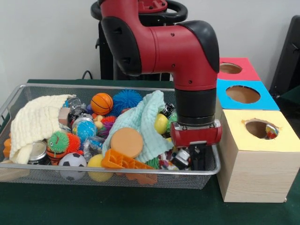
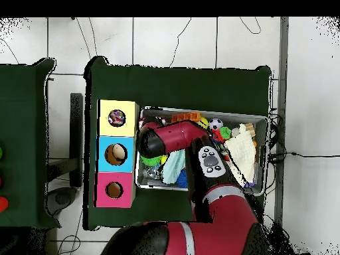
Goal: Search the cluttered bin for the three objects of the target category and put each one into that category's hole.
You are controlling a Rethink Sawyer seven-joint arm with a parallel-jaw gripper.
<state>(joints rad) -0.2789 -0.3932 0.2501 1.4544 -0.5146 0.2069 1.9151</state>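
Observation:
The wire mesh bin (image 1: 56, 171) is full of mixed toys and cloths; it also shows in the overhead view (image 2: 262, 121). My gripper (image 1: 192, 157) is down inside the bin at its right front corner, next to the yellow-topped box. A white piece with small coloured dots (image 1: 165, 160) lies just left of the gripper; I cannot tell whether it is held. The round hole (image 1: 260, 129) in the yellow top shows a dotted multicolour piece (image 1: 272, 131) inside, also seen from overhead (image 2: 117, 118). In the overhead view the red arm (image 2: 169, 138) covers the gripper.
The blue-topped box (image 1: 262, 99) and red-topped box (image 1: 247, 70) stand behind the yellow one. In the bin lie a cream cloth (image 1: 37, 122), a mint cloth (image 1: 140, 119), an orange disc (image 1: 126, 142), a basketball (image 1: 101, 103) and a soccer ball (image 1: 72, 161).

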